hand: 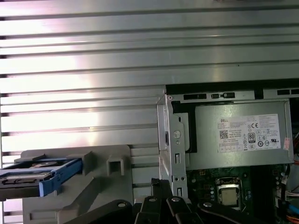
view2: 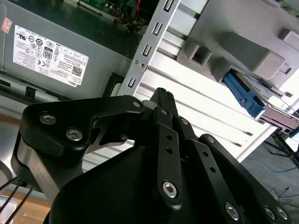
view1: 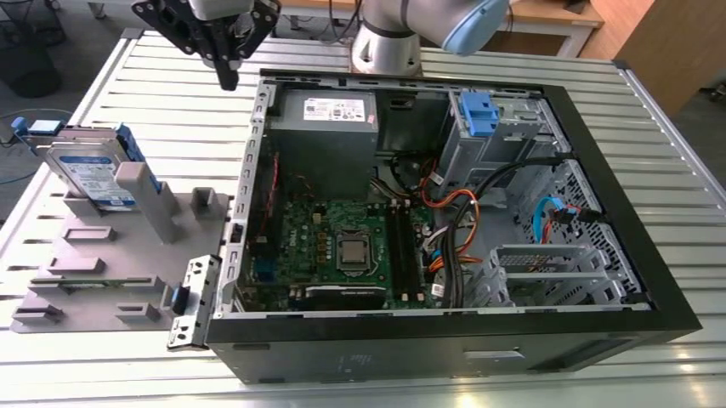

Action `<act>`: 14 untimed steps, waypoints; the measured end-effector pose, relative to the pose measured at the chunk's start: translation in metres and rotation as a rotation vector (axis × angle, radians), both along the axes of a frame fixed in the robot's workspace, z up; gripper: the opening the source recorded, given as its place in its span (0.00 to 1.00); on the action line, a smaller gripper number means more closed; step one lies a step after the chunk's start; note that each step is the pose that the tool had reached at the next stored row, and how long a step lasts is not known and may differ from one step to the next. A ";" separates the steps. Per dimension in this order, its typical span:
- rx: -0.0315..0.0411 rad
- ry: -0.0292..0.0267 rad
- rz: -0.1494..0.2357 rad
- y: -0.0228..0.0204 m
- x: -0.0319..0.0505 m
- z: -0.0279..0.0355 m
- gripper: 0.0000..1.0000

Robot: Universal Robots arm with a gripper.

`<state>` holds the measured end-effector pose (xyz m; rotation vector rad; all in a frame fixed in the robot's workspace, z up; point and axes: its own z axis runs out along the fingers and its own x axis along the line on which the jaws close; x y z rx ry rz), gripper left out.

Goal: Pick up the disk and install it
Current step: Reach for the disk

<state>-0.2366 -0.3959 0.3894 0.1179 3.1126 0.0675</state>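
Note:
The disk point(view1: 91, 174) stands on edge in a grey holder point(view1: 114, 272) at the exterior view's left, its silver face with a blue-and-white label framed by a blue carrier. Both wrist views catch it edge-on: the disk point(hand: 32, 177) and the disk point(view2: 275, 116). My gripper point(view1: 228, 81) hangs above the slatted table, behind the holder and just outside the computer case's rear left corner, well apart from the disk. Its black fingers meet at a point, shut on nothing, as the gripper point(view2: 162, 93) and gripper point(hand: 161, 184) also show.
An open computer case point(view1: 613, 170) lies on the table with its motherboard point(view1: 340, 246) exposed. A grey power-supply box point(view1: 323, 110) sits at its back, a blue bracket point(view1: 479, 110) tops the drive cage, and cables run across the right half. The slatted metal table point(view1: 170, 93) surrounds everything.

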 end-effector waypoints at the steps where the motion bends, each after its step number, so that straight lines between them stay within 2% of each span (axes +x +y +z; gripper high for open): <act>1: 0.0000 0.0000 0.000 0.0001 -0.0031 -0.0002 0.11; 14: 0.0000 0.0000 0.000 0.0019 -0.0468 -0.0026 0.11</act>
